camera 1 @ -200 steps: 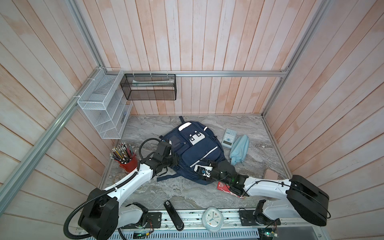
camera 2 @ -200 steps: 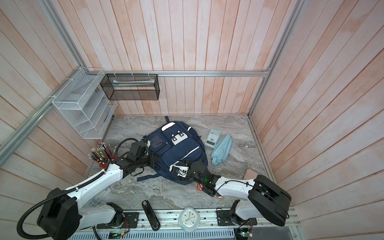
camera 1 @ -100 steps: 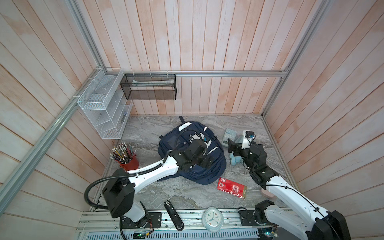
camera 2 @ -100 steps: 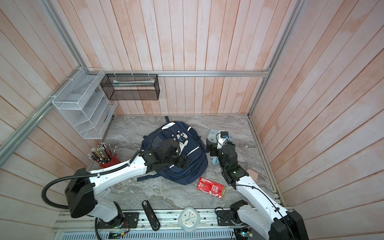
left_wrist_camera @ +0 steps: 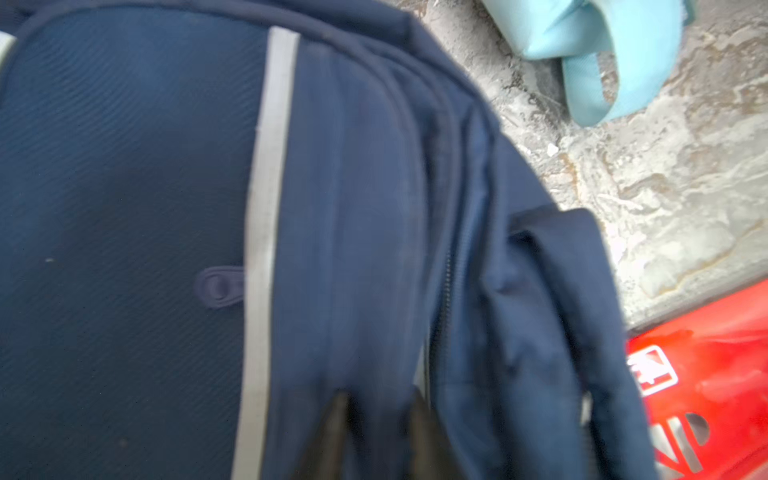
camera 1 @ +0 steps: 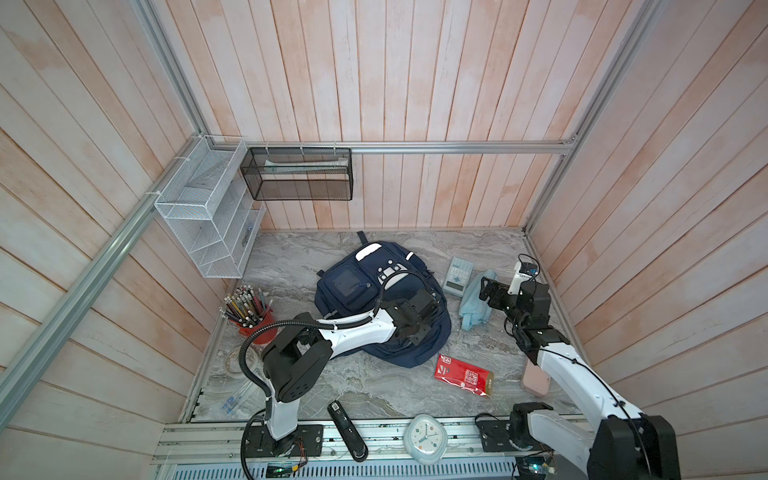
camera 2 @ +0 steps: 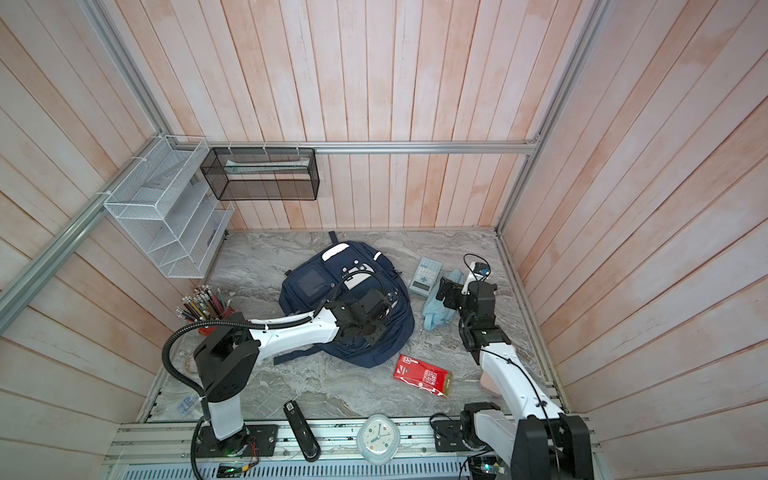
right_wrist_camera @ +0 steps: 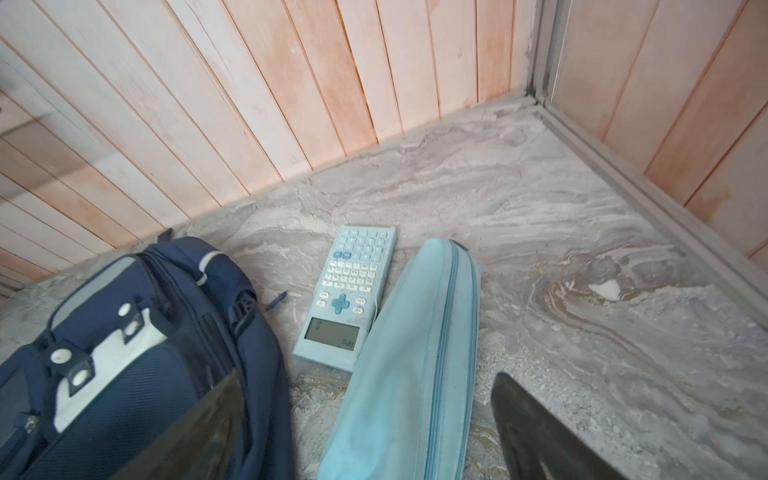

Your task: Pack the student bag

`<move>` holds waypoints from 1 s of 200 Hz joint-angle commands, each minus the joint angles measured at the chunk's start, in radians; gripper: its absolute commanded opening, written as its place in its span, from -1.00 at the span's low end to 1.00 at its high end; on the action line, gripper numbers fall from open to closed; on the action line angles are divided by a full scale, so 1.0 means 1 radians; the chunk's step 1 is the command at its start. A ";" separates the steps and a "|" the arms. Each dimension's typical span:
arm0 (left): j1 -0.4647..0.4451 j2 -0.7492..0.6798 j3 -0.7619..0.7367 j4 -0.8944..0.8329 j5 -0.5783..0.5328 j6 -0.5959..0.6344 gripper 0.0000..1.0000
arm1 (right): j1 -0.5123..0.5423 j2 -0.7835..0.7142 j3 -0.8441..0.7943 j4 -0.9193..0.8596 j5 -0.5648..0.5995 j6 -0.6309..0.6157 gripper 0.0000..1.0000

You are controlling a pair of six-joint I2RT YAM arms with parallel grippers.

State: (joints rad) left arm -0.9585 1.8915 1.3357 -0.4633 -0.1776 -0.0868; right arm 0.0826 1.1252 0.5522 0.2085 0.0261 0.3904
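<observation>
While the bag lies flat mid-table in both top views, the left gripper sits low over its right part, and the right gripper hangs over the pouch beside the calculator; a red packet lies near the bag's edge toward the arm bases. From the left wrist, the fingers are pressed close on navy fabric by a grey stripe; blur hides whether any cloth is caught. From the right wrist, the fingers stand spread wide, holding nothing, with the pouch between them, the calculator against it and the bag just beside.
</observation>
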 commanded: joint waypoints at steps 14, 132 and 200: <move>0.031 -0.053 0.038 -0.002 0.006 -0.048 -1.00 | -0.039 0.232 0.078 -0.018 -0.081 0.076 0.71; 0.171 -0.322 0.012 0.041 0.222 -0.143 -1.00 | -0.079 0.219 0.121 -0.107 -0.198 0.048 -1.00; 0.227 -0.340 0.025 0.091 0.283 -0.171 -1.00 | -0.033 -0.016 0.077 -0.144 -0.333 0.066 -1.00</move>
State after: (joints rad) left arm -0.7357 1.5856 1.3403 -0.4664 0.0792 -0.2409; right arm 0.0143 1.1507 0.6521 0.0746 -0.2199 0.4458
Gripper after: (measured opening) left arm 0.083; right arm 0.047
